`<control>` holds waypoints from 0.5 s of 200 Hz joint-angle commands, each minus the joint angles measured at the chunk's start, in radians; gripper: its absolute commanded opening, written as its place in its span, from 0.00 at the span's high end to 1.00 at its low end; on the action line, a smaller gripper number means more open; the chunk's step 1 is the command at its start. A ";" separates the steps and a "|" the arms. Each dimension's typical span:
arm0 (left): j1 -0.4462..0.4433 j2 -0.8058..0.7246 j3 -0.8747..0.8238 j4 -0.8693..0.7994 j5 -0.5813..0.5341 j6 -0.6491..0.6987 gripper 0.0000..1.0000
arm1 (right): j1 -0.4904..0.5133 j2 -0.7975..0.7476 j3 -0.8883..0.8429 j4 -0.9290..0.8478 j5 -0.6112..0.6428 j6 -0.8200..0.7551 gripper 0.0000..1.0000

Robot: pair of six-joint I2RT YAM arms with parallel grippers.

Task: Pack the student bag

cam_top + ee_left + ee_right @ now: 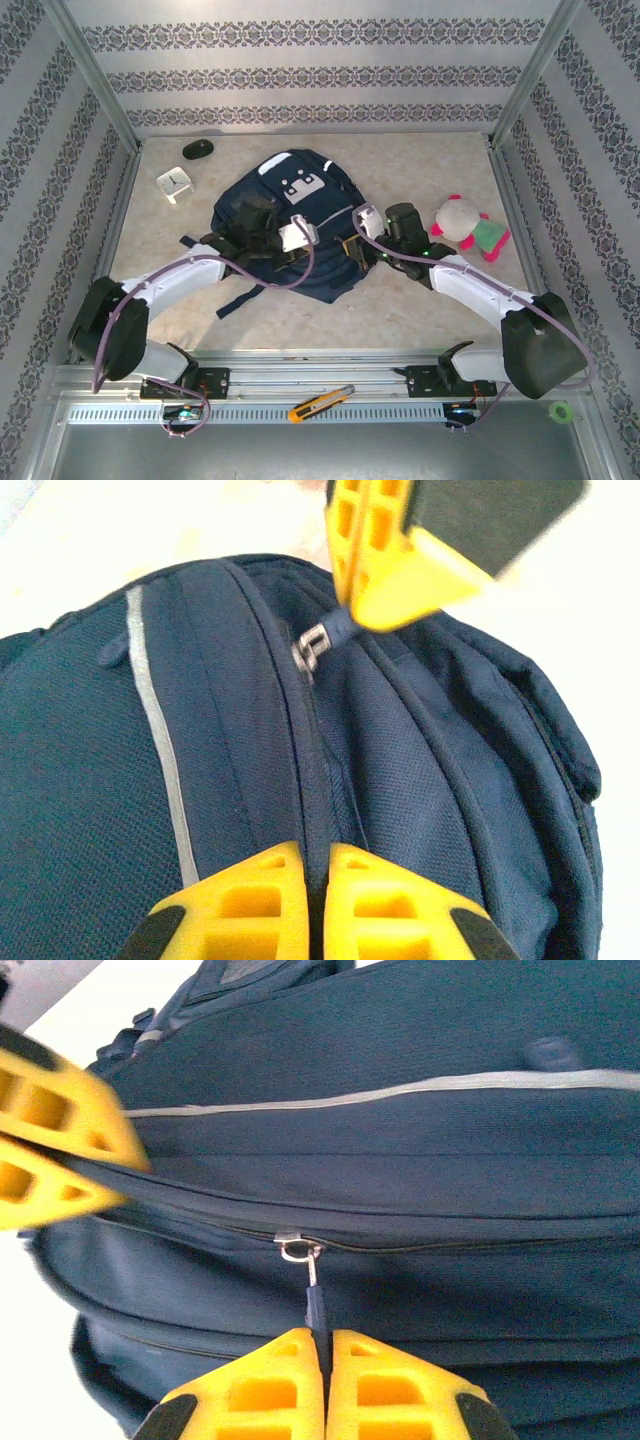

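The arms are covering the middle of the student bag (335, 205) from above; its far end is blurring in the wrist views. Bare table (420, 310) is lying open along the bag's near edge. The bag is lying flat mid-table, dark navy, thin light stripe. The left gripper (312, 875) is pinching the bag's zip seam (315, 770); the right gripper (325, 1350) is clamping its zip pull (315, 1305)

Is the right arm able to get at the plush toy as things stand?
Probably yes: the plush toy lies close beside that arm, nothing between them. But the right gripper is shut on the zipper pull and must let go first.
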 commanded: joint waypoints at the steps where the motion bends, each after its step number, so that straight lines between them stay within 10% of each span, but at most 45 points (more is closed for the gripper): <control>1: 0.100 -0.097 -0.033 -0.141 0.143 0.095 1.00 | -0.080 0.036 -0.008 -0.009 0.065 0.018 1.00; 46: 0.185 -0.200 -0.090 -0.186 0.143 0.132 0.98 | -0.069 0.077 0.020 -0.005 -0.006 0.039 1.00; 77: 0.179 -0.224 -0.075 -0.206 0.174 0.081 0.49 | -0.008 0.060 0.009 0.020 -0.028 0.049 1.00; 100: 0.042 -0.218 -0.053 -0.133 -0.015 -0.020 0.35 | 0.015 0.064 0.012 0.024 -0.037 0.053 1.00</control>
